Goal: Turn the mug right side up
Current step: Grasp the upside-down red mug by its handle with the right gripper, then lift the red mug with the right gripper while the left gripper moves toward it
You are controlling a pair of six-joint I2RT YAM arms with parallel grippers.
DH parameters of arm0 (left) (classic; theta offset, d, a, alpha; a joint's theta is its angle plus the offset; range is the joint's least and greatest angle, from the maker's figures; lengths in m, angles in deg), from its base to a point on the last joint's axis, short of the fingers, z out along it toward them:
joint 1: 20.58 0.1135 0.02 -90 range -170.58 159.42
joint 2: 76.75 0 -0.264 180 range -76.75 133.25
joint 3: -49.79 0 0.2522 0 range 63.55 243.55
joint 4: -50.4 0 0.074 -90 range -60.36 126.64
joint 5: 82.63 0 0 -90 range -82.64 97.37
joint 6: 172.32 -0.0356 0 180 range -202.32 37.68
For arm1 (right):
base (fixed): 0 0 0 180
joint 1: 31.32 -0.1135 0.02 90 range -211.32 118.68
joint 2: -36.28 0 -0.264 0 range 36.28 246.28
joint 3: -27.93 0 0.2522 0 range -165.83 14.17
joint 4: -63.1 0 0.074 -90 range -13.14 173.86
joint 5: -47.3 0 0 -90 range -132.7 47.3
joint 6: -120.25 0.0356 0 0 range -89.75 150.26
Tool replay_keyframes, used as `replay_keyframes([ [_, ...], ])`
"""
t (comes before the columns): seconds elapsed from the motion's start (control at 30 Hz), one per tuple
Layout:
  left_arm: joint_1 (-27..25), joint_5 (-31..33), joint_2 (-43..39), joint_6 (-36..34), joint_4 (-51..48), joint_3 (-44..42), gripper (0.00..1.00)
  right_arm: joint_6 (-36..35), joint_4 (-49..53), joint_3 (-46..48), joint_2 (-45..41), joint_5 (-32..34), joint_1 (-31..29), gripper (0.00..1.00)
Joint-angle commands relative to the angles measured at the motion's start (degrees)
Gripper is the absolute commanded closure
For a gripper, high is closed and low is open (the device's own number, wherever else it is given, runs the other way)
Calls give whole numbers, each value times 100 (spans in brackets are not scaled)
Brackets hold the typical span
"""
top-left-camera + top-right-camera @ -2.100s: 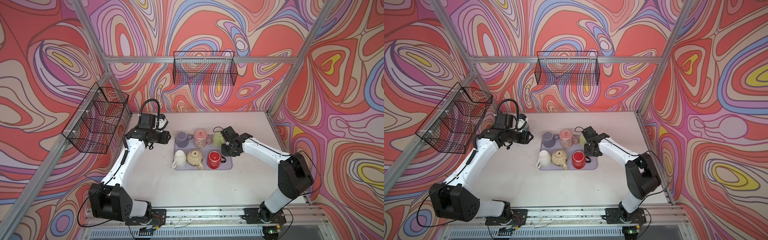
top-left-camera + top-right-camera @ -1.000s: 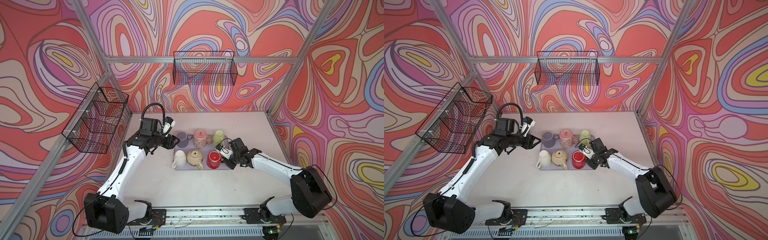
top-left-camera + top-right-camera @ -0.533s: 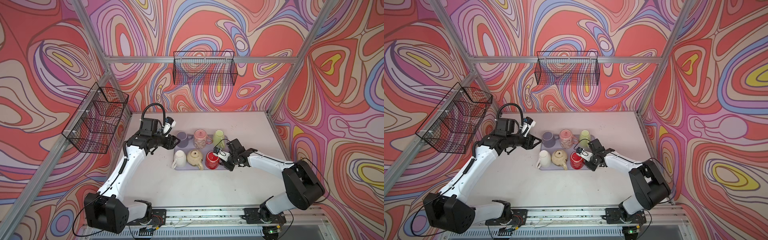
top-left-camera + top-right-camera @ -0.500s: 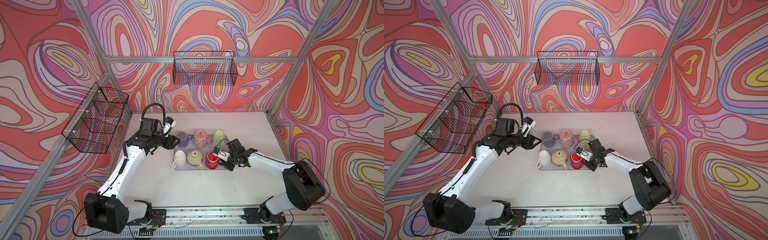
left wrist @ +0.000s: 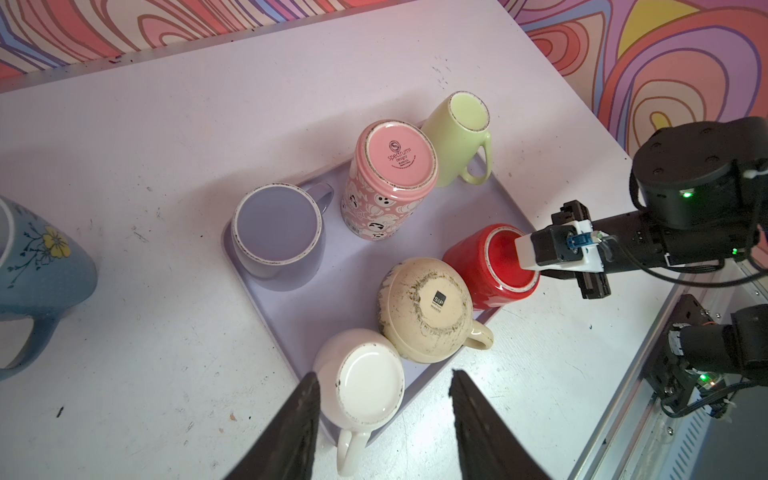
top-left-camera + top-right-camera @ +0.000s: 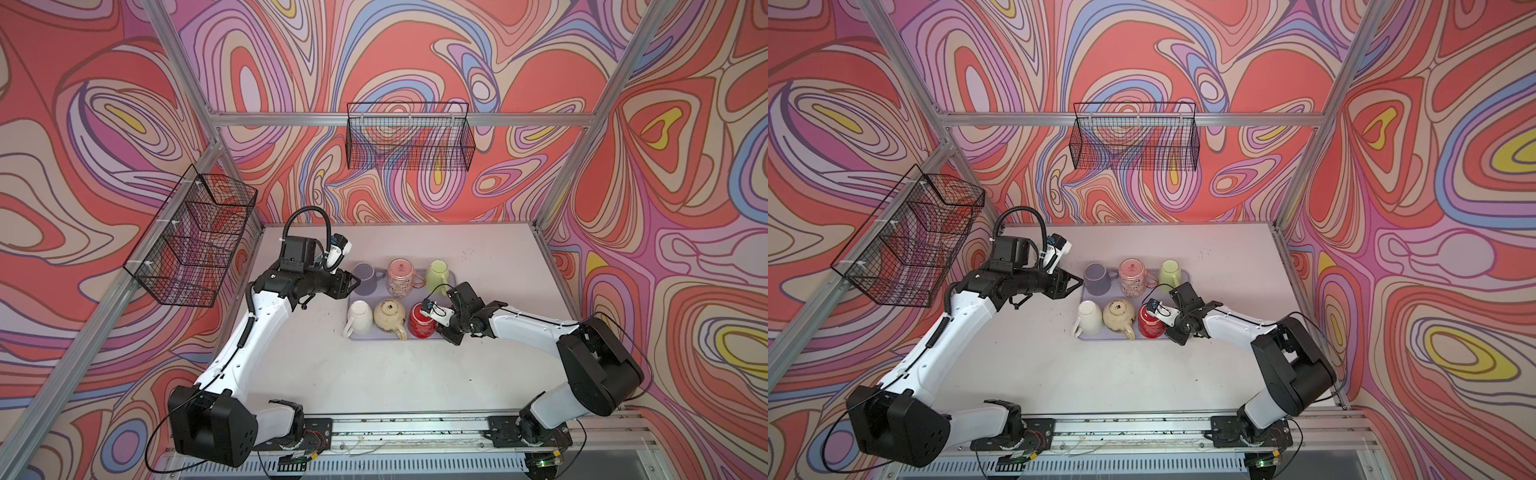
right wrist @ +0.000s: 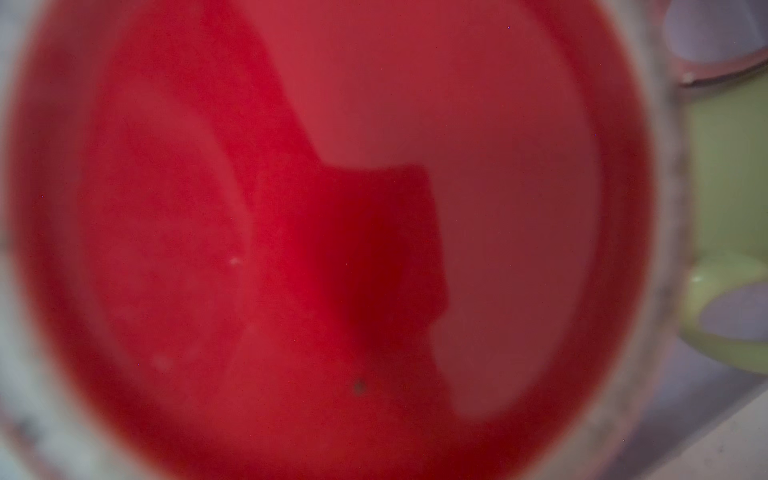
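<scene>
A red mug [image 6: 419,322] [image 5: 494,266] stands upside down at the front right corner of the lavender tray [image 5: 349,274]. My right gripper [image 6: 438,328] [image 6: 1167,328] is low against the mug's right side, where the handle is. Its jaws are hidden under the white wrist camera. The right wrist view is filled by the blurred red mug [image 7: 291,208] base. My left gripper [image 6: 353,282] [image 5: 382,378] hovers open at the tray's left end beside the upside-down purple mug [image 6: 365,276], holding nothing.
Upside down on the tray are a pink mug [image 6: 400,274], a green mug [image 6: 438,272], a white mug [image 6: 359,318] and a beige mug [image 6: 388,316]. A blue flowered mug [image 5: 37,266] stands on the table left of the tray. Wire baskets [image 6: 409,141] hang on the walls.
My right gripper has come down at the tray's front right corner beside the red mug. The left arm has moved a little to the right.
</scene>
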Motion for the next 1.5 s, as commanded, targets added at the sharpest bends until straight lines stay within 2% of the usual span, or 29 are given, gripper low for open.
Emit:
replay_keyframes([
  [0.0, -14, -33, -101, -108, 21, -63, 47, 100, -222, 48, 143, 195, -43, 92],
  [0.2, -14, -19, -120, -111, 23, -72, 46, 290, -186, -49, 184, 189, -63, 100],
  [0.67, -14, 54, -85, 70, 187, -107, 47, 1153, -536, 12, -963, 142, -28, 100],
  [0.87, -9, -3, -94, 308, 405, -132, 47, 1501, -479, -124, -1178, -86, 117, 100],
  [1.1, -40, 16, -217, 748, 708, -86, 45, 2082, -1147, -172, -1679, -672, 466, 100],
  [1.2, -40, -185, -345, 1087, 1038, -150, 45, 2413, -1452, -277, -1756, -963, 596, 100],
  [1.3, -40, -642, -374, 1686, 1695, -349, 44, 2875, -1776, -426, -1731, -1239, 765, 100],
  [1.47, -102, -1485, -176, 2967, 3314, -783, 44, 3829, -2786, -578, -1597, -1853, 926, 100],
])
